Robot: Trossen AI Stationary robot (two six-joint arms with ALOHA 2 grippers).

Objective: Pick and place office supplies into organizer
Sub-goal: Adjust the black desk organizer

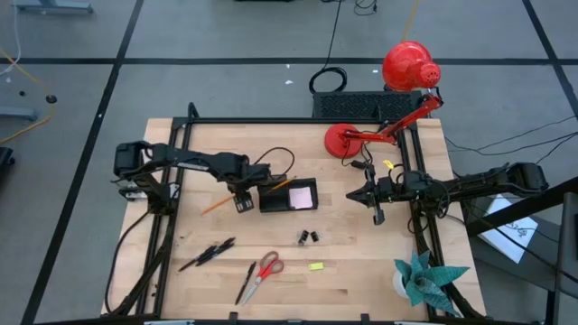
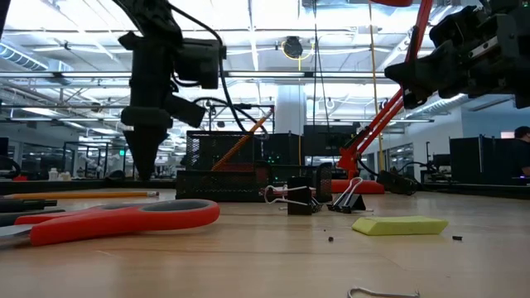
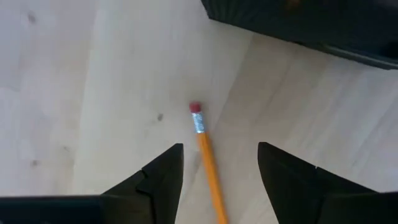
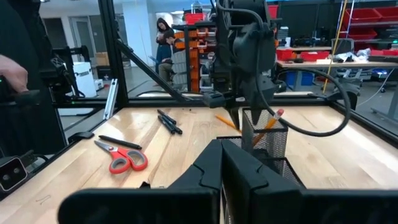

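Table (image 1: 379, 271): pale wood, bare right of clips.
Organizer (image 1: 287, 196): black mesh tray, centre.
Left gripper (image 3: 219, 163): spread, straddling pencil (image 3: 207, 155) beside organizer.
Right gripper (image 1: 377, 215): pressed together, right of organizer.
Scissors (image 1: 265, 272): red-handled, near edge.

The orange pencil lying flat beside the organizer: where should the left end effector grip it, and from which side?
Grip the orange pencil on its shaft, just below the eraser end, coming straight down from above. It lies flat on the table, and the left end effector already hangs open over it, one finger on each side of the shaft, beside the organizer.
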